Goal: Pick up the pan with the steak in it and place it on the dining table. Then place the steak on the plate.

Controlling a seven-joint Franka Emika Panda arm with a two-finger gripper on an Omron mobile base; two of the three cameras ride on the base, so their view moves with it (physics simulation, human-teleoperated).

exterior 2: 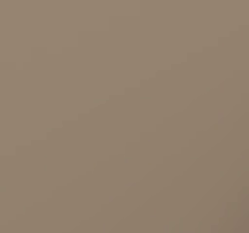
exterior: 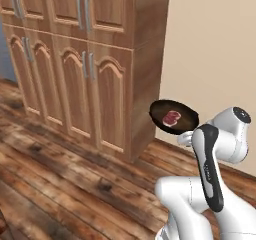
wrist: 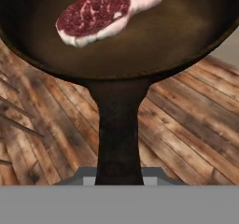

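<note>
The black pan (exterior: 181, 122) hangs in the air above the floor, in front of the arm's white elbow. The steak (exterior: 171, 117) lies flat inside it, reddish with a pale fat edge. In the hand view the pan (wrist: 140, 41) spans the top, with the steak (wrist: 100, 10) near its middle. Its dark handle (wrist: 119, 129) runs straight down into my gripper (wrist: 119, 177), which is shut on it. The dining table and the plate are out of view.
Tall wooden cabinets (exterior: 75, 59) stand to the left, and a beige wall (exterior: 215, 44) is right behind the pan. Dark plank floor (exterior: 60, 184) lies below. A flat tan surface (exterior 2: 124, 108) fills the right base view at close range.
</note>
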